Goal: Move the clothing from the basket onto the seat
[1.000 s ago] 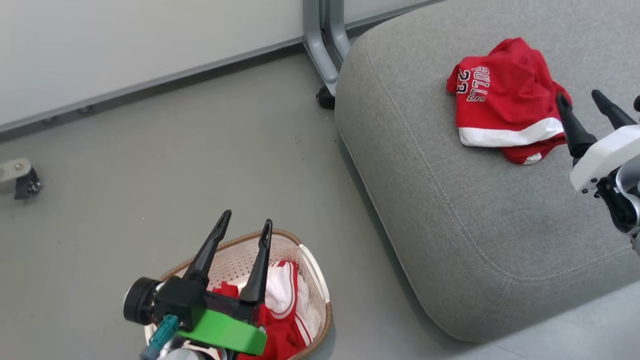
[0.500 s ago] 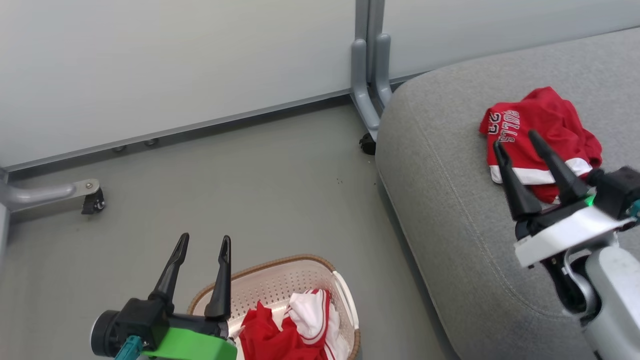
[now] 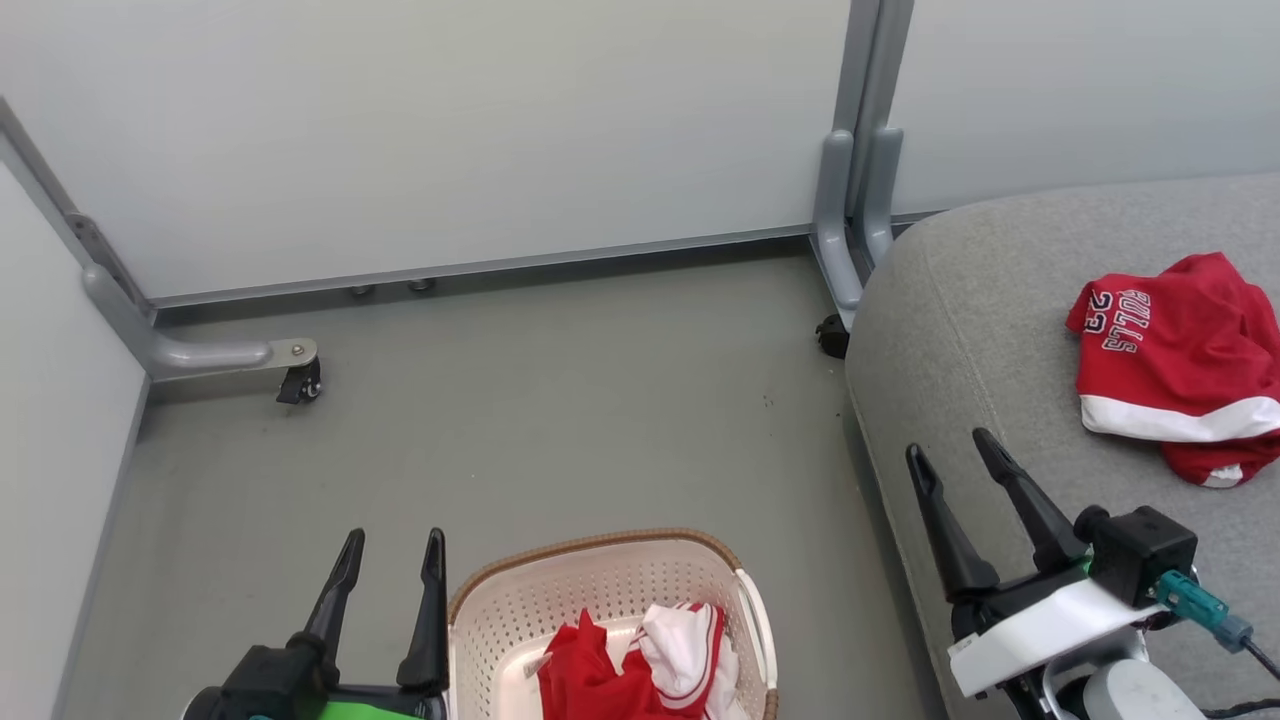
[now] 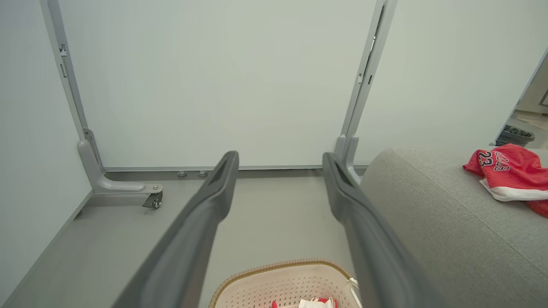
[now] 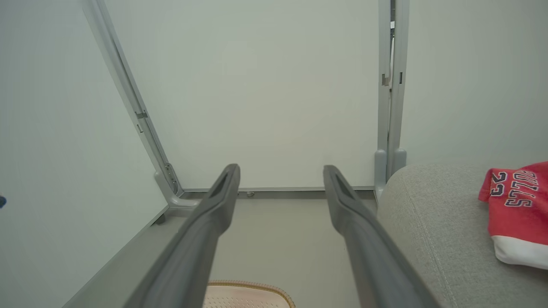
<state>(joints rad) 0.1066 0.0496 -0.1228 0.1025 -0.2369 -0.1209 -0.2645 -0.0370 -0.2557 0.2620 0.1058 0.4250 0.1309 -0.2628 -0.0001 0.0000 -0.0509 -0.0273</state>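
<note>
Two lots of clothing are in view. One red jersey (image 3: 1180, 360) (white lettering on it and a white band along the hem) lies crumpled on the grey seat (image 3: 1000, 330), at the right of the head view and well apart from both grippers. The other red and white clothes (image 3: 650, 670) lie bunched in the basket (image 3: 600, 548), against its right end. The basket stands on the grey floor (image 3: 560, 420), near the seat's rounded edge but not touching it.

The left gripper (image 3: 394, 545) hangs just to the left of the basket's rim, its fingers apart with nothing between them. The right gripper (image 3: 947, 447) hangs over the left edge of the seat, fingers likewise apart and empty. Both point toward the pale wall panels (image 3: 500, 150). A grey post foot with a small black castor (image 3: 298, 385) rests on the floor at the left.
</note>
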